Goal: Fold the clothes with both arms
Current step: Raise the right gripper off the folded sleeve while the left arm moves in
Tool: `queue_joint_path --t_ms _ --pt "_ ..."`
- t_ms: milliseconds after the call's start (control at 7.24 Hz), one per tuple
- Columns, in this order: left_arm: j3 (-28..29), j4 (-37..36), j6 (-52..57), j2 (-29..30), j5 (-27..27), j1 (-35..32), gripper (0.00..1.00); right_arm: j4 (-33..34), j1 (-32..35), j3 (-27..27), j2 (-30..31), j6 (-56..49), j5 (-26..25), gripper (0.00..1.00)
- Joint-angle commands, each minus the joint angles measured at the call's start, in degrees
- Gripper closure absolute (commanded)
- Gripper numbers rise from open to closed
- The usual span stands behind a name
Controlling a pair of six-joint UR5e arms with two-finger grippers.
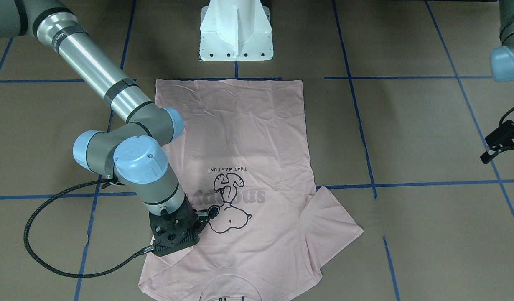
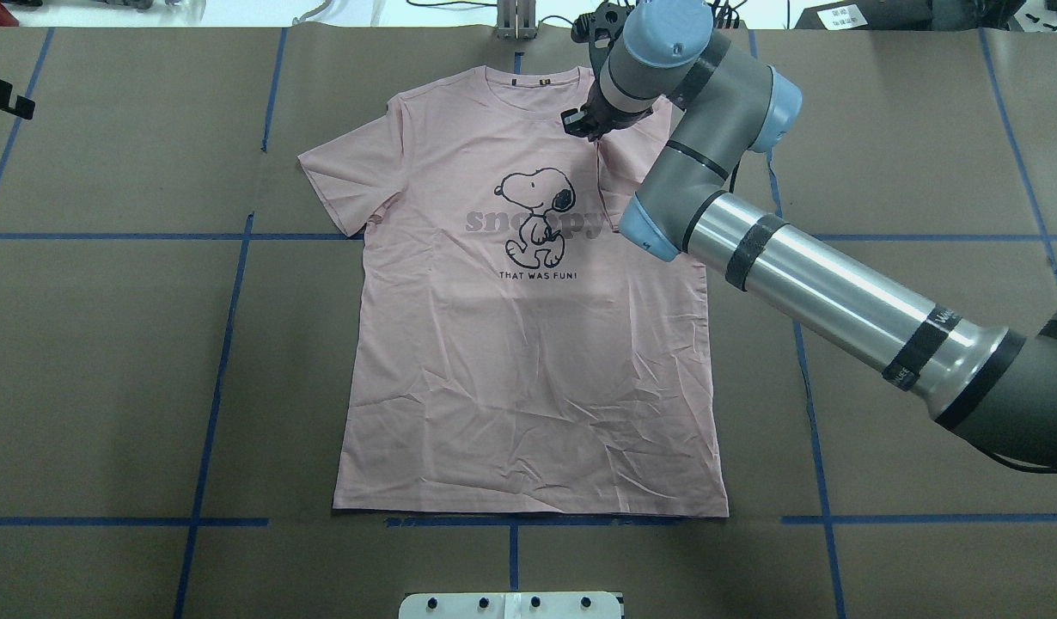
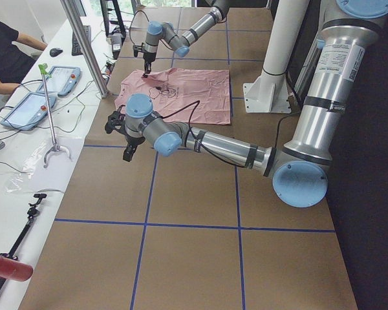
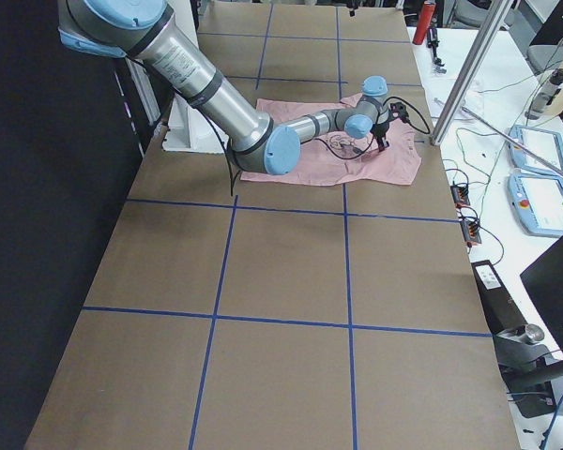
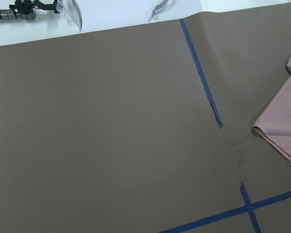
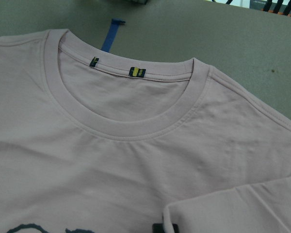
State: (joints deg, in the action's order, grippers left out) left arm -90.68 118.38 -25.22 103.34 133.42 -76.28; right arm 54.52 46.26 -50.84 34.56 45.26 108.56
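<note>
Right hand (image 2: 581, 123) was down on the T-shirt (image 2: 528, 370), at the robot's-right shoulder, just beside the collar (image 6: 131, 128). Its fingers were nearly shut, but I couldn't tell whether they pinched any cloth: no camera showed me the tips clearly. Close by, the right sleeve (image 6: 242, 204) lay folded in over the chest, its edge doubled back, with the hand's black fingertips (image 6: 164, 228) at the corner. The dog print (image 2: 537, 215) sat face up near the hand.

Moving outward, the shirt lay flat on the bench (image 2: 107, 387), collar at the far side. Its hem (image 2: 528, 514) ran along a blue tape line (image 2: 107, 521) on the side of the white pedestal (image 1: 236, 31). The left sleeve (image 2: 348, 176) was spread out flat, its tip at another tape line. The right arm (image 2: 838, 292) reached in over the shirt's right side edge and hid part of it from above.

Left hand (image 1: 503, 146) hung above the bench, well apart from the shirt, fingers spread wide with nothing between them. Its wrist camera gave me brown bench and just the left sleeve's edge at the side. A wide stretch of brown paper lay between that hand and the cloth.
</note>
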Motion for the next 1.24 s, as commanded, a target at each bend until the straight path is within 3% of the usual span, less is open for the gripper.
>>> queue_joint_path --t_ms 0,138,276,415,553,691,967,1106 --pt "-0.20 -0.08 -0.09 0.37 0.00 0.16 0.00 -0.11 -0.11 -0.14 -0.19 0.53 -0.19 0.00" --pt "0.06 -0.17 -2.18 1.50 -1.31 1.47 0.00 0.23 -0.11 -1.71 0.07 4.54 0.51 0.00" --pt "0.06 -0.25 -11.51 3.86 -8.45 7.05 0.00 4.33 0.41 -7.03 1.73 8.40 6.61 0.00" --pt "0.24 -0.26 -22.74 6.50 -15.49 14.50 0.00 20.03 1.28 -18.39 4.70 8.96 11.45 0.00" --pt "0.68 -0.26 -31.99 8.87 -20.25 20.49 0.00 35.59 1.64 -29.12 6.91 8.88 11.85 0.00" --pt "3.20 -0.26 -38.87 11.77 -24.74 24.38 0.00 44.45 1.82 -36.89 9.80 8.97 11.94 0.00" --pt "12.68 0.18 -43.85 19.06 -32.74 28.45 0.02 44.80 4.27 -48.51 22.25 8.80 12.03 0.00" --pt "17.33 3.75 -43.77 20.83 -35.13 28.99 0.02 44.62 5.06 -51.18 25.70 7.92 12.38 0.00"
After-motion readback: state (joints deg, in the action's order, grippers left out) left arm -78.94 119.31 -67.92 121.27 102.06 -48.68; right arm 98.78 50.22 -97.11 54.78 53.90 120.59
